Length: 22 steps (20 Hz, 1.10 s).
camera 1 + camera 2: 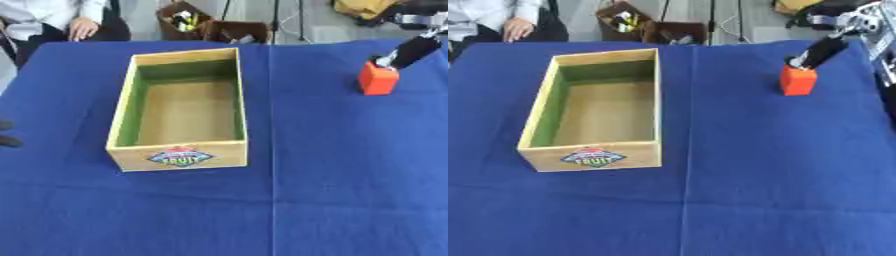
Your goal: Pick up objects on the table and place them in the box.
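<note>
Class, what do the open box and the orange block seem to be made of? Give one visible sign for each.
Box: probably light wood or board, matte tan walls, printed label on front. Orange block: uniform flat colour, sharp edges, perhaps plastic or painted wood; can't tell which.

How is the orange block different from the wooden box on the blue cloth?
The orange block is small, solid and plain; the wooden box is far larger, open on top and bears a label. The right hand touches the block's top; nothing touches the box. Both stand upright on the blue cloth.
</note>
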Available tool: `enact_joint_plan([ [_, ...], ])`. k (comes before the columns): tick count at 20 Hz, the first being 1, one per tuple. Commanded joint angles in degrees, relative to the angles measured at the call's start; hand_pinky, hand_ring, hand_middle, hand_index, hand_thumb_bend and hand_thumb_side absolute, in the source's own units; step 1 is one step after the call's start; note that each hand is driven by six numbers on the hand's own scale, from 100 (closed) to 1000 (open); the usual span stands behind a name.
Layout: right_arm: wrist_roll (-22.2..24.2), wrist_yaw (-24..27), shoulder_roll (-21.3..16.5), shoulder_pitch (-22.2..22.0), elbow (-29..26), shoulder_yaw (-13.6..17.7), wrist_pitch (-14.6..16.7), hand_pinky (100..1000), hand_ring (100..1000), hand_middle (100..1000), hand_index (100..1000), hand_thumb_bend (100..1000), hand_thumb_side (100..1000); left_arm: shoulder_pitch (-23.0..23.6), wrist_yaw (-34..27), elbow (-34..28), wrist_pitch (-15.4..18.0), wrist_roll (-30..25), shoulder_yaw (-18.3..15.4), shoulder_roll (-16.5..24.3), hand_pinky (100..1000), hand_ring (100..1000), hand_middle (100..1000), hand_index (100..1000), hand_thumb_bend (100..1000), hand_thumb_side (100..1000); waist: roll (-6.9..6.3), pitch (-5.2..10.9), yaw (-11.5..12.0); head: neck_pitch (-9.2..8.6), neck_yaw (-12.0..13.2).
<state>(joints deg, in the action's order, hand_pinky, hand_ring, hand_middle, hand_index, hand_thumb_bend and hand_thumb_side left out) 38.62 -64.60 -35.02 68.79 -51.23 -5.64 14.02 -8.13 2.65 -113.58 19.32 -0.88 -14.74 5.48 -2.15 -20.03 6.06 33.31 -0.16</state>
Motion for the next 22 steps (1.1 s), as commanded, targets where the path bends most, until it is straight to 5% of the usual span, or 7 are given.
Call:
enact_joint_plan([
  [1,-0.5,-2.4,-1.5,1.8,0.1,0.6,0.1,913,996,990,1000,543,639,-0.3,0.1,-1.0,0.1,-0.3,0.1,0.6,501,632,606,871,339,817,0.07,1.0,0.1,-0.83,-0.2],
  [8,-2.5,-8.3,-1.9,2.7,1.8,0.4,0.4,889,975,1000,1000,442,684,-0.3,0.2,-1.0,0.1,-0.5,0.1,0.7,501,633,606,871,339,807,0.2,0.76,0.1,-1.07,-0.4],
  [17,-3.2,-12.2,-3.6,2.9,4.4,0.2,4.3,886,961,1000,1000,201,681,-0.4,0.4,-1.0,-0.1,-0.7,0.1,0.7,502,633,606,871,339,804,0.37,0.47,-0.2,-0.92,0.0],
  [22,-2.7,-7.2,-3.8,2.4,3.7,0.6,6.4,918,977,1000,1000,399,642,-0.3,0.6,-1.0,-0.2,-0.9,0.1,0.6,502,633,606,871,338,806,0.2,0.5,-0.3,-0.73,0.1],
])
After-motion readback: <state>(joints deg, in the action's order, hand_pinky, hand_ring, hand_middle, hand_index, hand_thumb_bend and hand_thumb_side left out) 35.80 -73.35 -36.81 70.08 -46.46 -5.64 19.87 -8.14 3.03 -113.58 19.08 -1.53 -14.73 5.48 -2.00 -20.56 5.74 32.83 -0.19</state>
